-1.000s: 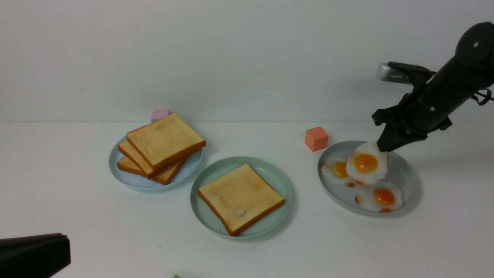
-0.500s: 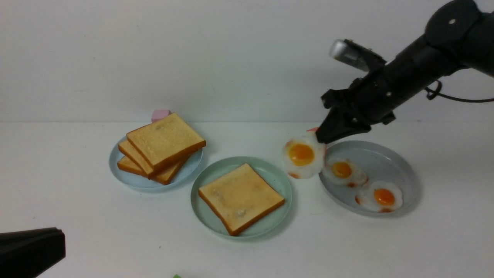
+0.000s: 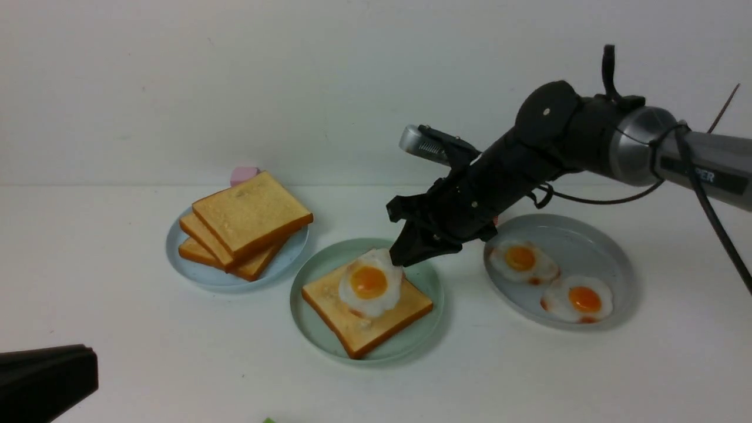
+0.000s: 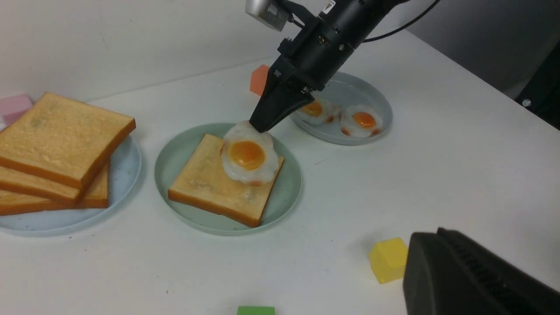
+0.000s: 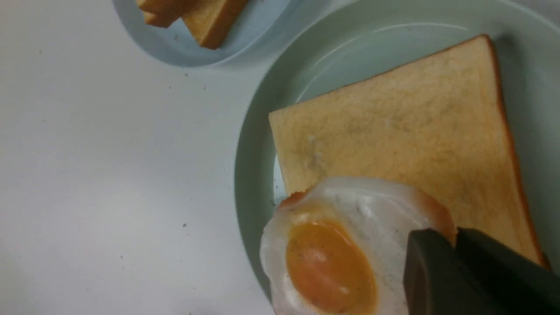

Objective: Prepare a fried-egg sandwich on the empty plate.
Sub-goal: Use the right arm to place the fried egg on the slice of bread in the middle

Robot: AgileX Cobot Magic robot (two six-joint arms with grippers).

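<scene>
We see a round green plate (image 3: 305, 329) on the white table (image 3: 176, 364). One square slice of toast (image 3: 376, 332) lies on the green plate. It is golden brown with a darker crust.

Our right gripper (image 3: 398, 261) comes over the green plate from its right side. Its fingers are pinched nearly together on the edge of a white fried egg (image 3: 369, 285). The egg has a round orange yolk. It hangs tilted over the toast on the green plate, and we cannot tell if it touches the bread. The sandwich is only partly made: no top slice is on it.

Our left gripper (image 4: 439, 245) is on the near side of the green plate, to the left. Its fingers are closed, with nothing in them.

Just to the left of the green plate and a bit behind it, we see a pale blue plate (image 3: 194, 276). It holds a messy pile of toast (image 3: 252, 214). A pink block (image 3: 244, 175) is behind that pile, farther back than the green plate.

To the right of the green plate is a grey plate (image 3: 599, 247). Two more fried eggs (image 3: 584, 299) lie on it. An orange block (image 4: 259, 80) is between the green plate and the grey one, toward the back. A yellow block (image 4: 388, 260) and a green block (image 4: 256, 310) are nearer to us than the green plate.
</scene>
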